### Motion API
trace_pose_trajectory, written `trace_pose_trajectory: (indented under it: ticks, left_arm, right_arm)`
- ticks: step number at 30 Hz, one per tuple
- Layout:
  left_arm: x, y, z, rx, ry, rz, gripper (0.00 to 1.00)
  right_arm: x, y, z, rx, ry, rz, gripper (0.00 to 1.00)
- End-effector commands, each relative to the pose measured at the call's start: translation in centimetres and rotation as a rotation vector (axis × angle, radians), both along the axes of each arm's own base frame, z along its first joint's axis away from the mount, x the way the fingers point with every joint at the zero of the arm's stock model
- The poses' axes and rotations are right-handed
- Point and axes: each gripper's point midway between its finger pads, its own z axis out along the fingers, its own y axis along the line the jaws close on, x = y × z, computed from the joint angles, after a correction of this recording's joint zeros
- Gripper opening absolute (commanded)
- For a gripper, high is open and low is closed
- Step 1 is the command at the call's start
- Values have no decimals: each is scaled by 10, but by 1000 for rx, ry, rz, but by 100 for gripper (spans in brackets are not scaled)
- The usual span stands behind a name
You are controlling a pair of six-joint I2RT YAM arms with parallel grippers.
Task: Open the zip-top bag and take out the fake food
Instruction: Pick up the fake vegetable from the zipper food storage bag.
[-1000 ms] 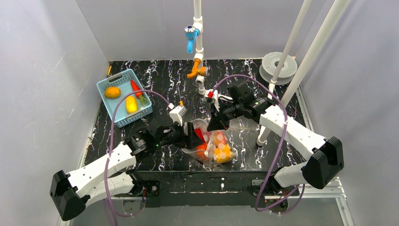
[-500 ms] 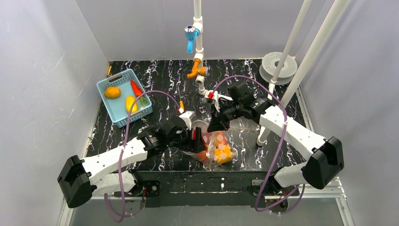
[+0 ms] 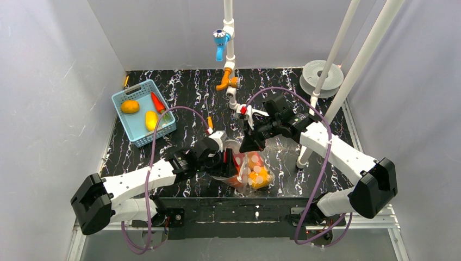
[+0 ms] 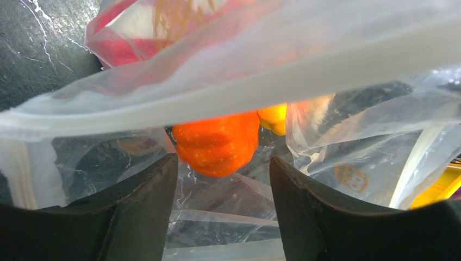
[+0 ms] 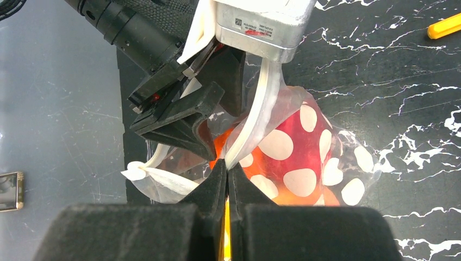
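The zip-top bag [image 3: 253, 173] lies on the desk [image 3: 179, 89], mouth parted.
My right gripper [image 5: 227, 169] is clamped on its rim; my left gripper [image 4: 223, 182] stands jaws apart inside the mouth, an orange fake food [image 4: 217, 142] piece just ahead. Contact there is unclear, and the remaining pieces blur behind plastic.

White arm links [image 3: 136, 182], black joints [image 3: 92, 202], purple cables [image 3: 153, 147], black jaws.
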Motion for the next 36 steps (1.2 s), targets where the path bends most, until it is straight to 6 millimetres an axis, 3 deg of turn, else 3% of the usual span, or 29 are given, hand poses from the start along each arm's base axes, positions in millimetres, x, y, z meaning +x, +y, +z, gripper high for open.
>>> trace_pose_trajectory:
  ticks: [1,8,14,22,29,36]
  left_arm:
    - [-3,-5,5,-28,-12,-15,57]
    - [-8,-18,13,-81,-32,-88,51]
    - [-10,-14,-11,-2,33,-69,54]
    - [-6,1,-23,85,49,-11,62]
    - [-13,-4,-30,72,86,-34,81]
    - [-8,4,-48,118,103,36,79]
  right_arm:
    - [1,2,10,36,-27,2,1]
    - [3,2,8,31,-26,-5,1]
    - [3,2,7,30,-24,-6,1]
    - [2,2,7,31,-24,-6,1]
    - [2,2,8,32,-25,-6,1]
    - [3,2,7,30,-26,-9,1]
